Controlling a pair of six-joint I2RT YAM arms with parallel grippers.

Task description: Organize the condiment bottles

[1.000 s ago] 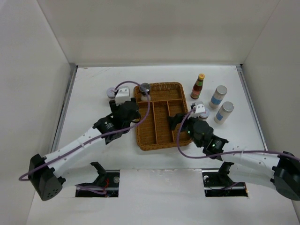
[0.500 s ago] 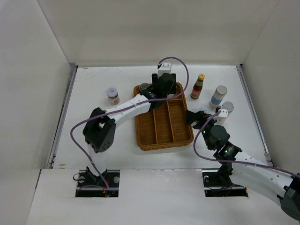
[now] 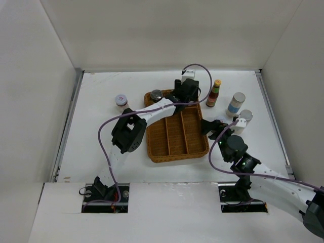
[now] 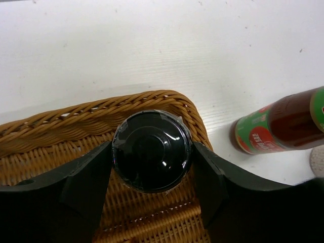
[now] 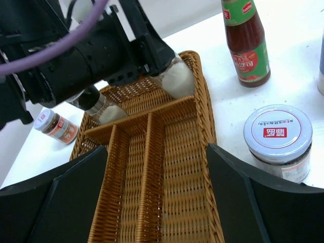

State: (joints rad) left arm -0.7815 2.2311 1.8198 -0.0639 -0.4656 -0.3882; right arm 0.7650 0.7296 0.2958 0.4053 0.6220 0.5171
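In the left wrist view the black-capped bottle [image 4: 152, 150] stands in the back right corner of the wicker tray [image 4: 101, 109], and my left gripper [image 4: 150, 174] is opening around its cap. From above, the left gripper [image 3: 183, 99] reaches over the tray [image 3: 177, 157]. A grey-capped shaker [image 3: 156, 94] stands in the tray's back left corner. My right gripper [image 5: 157, 149] hangs open over the tray's right side, next to a red-white-lidded jar [image 5: 277, 139]. A slim red bottle [image 3: 214, 92] and two white bottles [image 3: 236, 104] [image 3: 246, 114] stand to the right. Another jar [image 3: 121, 101] stands to the left.
The tray's three long front compartments [image 5: 192, 167] hold nothing. White walls close in the table on the left, back and right. The left arm's cable [image 3: 200, 76] loops above the tray's back edge.
My left arm has swung from the left of the tray to its back right corner, bringing the black-capped bottle. The right gripper has pulled back towards the tray's right edge.
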